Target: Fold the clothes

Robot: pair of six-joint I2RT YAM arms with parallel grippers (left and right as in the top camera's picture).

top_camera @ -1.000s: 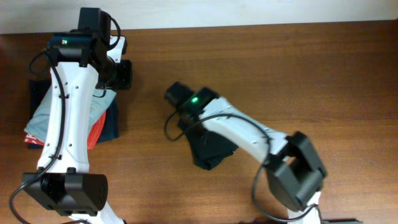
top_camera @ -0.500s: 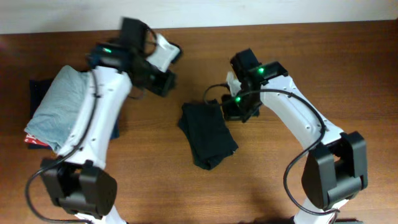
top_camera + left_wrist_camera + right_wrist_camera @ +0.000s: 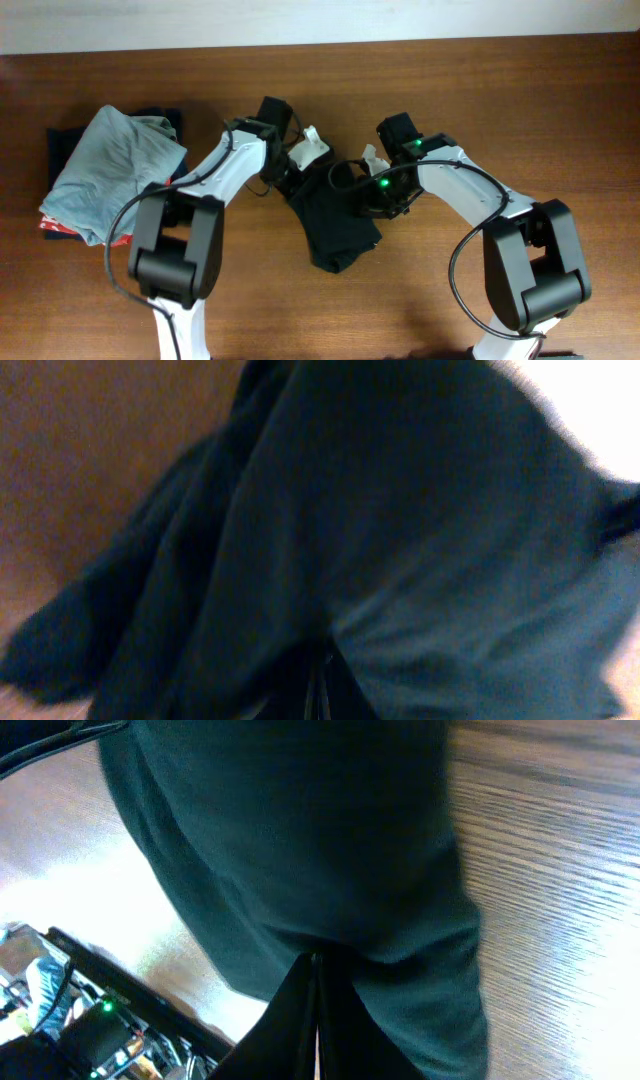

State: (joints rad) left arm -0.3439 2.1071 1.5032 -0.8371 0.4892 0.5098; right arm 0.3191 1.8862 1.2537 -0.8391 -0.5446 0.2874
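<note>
The black T-shirt (image 3: 335,220) lies as a narrow folded bundle in the middle of the table. My left gripper (image 3: 297,180) is at its upper left corner. In the left wrist view the jaws (image 3: 320,695) are pressed together with the black fabric (image 3: 400,530) gathered at their tips. My right gripper (image 3: 366,196) is at the shirt's upper right edge. In the right wrist view its jaws (image 3: 315,982) are shut on the black fabric (image 3: 300,830), which hangs over the wood.
A light grey-blue garment (image 3: 115,165) lies on a pile at the far left, over a navy garment (image 3: 62,140) and an orange-red one (image 3: 52,226). The bare wooden table (image 3: 520,110) extends to the right and front.
My left arm has swung from the pile at the left over to the shirt's upper left corner. My right gripper has moved down onto the shirt's right edge. The grey-blue garment now rests on the pile.
</note>
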